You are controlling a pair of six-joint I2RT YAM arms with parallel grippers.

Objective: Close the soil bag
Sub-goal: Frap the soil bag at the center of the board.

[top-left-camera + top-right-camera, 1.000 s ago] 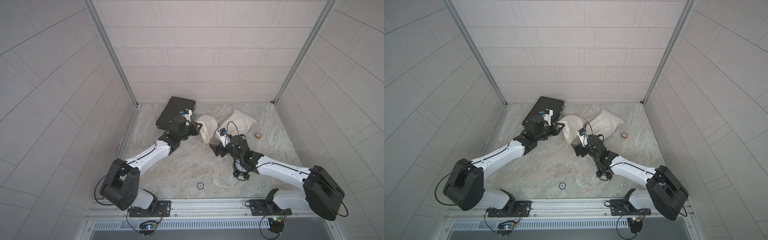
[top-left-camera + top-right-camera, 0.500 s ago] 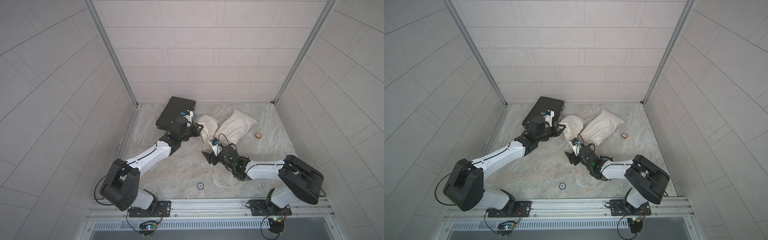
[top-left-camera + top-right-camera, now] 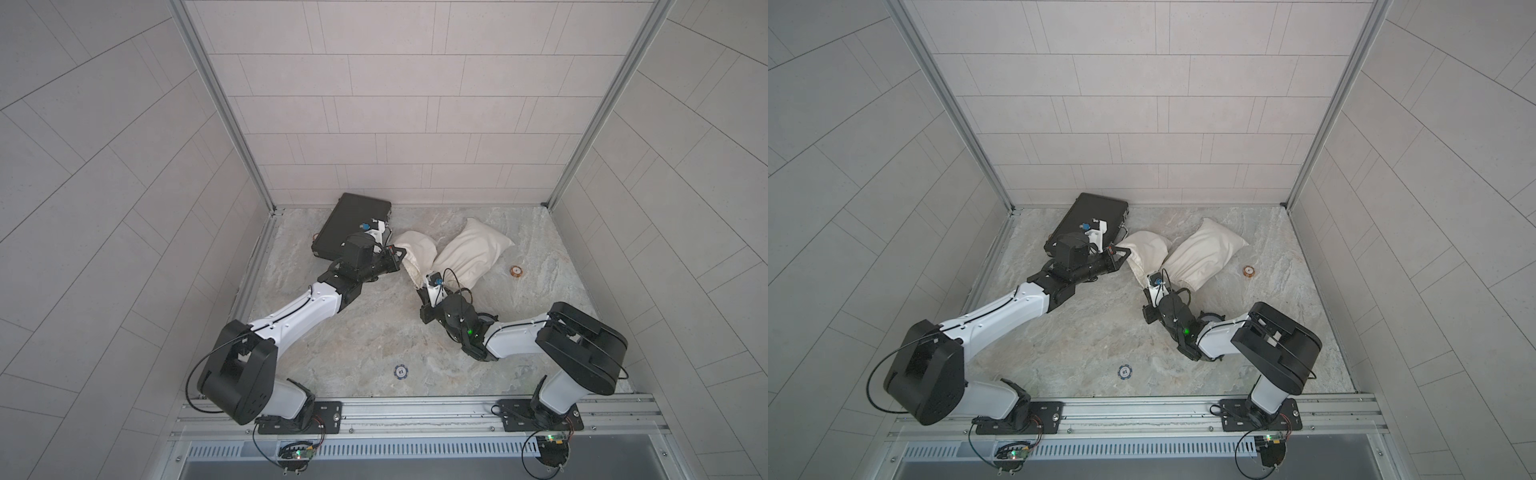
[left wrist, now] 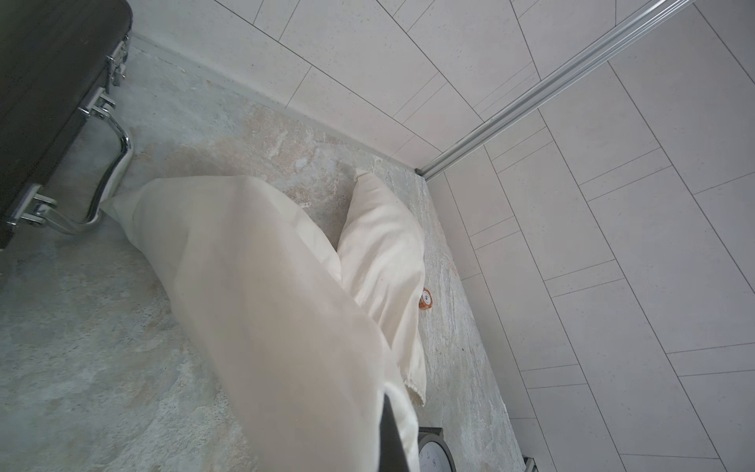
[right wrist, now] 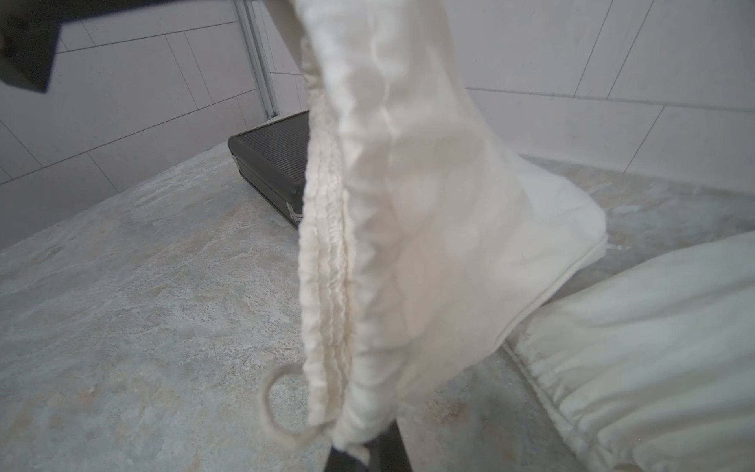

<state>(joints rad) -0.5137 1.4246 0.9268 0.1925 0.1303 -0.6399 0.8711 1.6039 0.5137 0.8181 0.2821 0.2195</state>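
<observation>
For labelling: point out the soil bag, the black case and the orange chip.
soil bag (image 3: 415, 257): in a top view, mid cloth.
black case (image 3: 344, 219): in a top view, its lid.
orange chip (image 3: 515, 272): in a top view, its face.

Two cream bags: slack bag (image 3: 417, 252), plump bag (image 3: 471, 252). One black case (image 3: 348, 224). Two chips: blue chip (image 3: 400, 371), orange chip (image 3: 515, 272).

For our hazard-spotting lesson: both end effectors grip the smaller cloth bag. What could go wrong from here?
1. The right end effector seems clamped on the hem of the bag while the cord loop hangs free, so pulling may not cinch it.
2. The second bag touches it and may be dragged if the left end effector pulls.
</observation>
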